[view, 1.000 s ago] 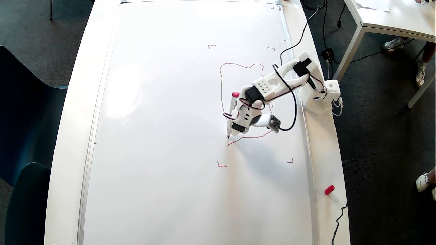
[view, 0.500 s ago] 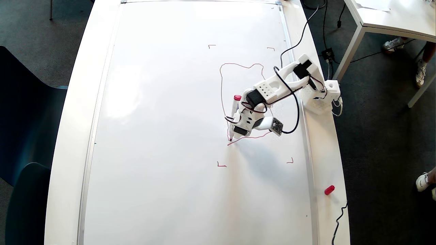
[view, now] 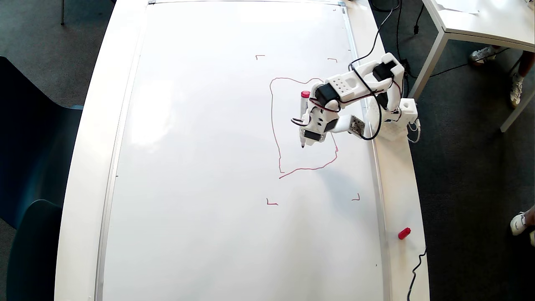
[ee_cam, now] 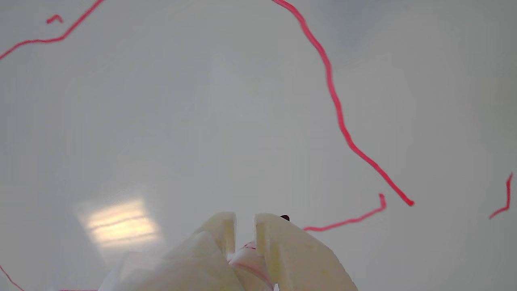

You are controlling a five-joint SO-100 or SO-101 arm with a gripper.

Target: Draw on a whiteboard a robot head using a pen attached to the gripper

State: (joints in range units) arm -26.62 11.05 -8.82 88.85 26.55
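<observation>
So the whiteboard (view: pixel 209 167) takes up nearly the whole bench (view: pixel 401 200), and the robot head (view: pixel 273 125) on it is only a wobbly red outline sitting toward 3 o'clock of the board, nothing drawn inside. The gripper (view: pixel 307 136) hangs inside that outline, just below its middle, with the pen (view: pixel 302 119) strapped along it, red end up at 12 and tip pointing down toward 6. Can't tell from overhead if the tip touches the board. In the wrist view the jaws (ee_cam: pixel 245 226) stand a narrow slit apart, nothing pinched between them. A loose red cap (view: pixel 403 233) lies on the bench edge around 4 o'clock.
</observation>
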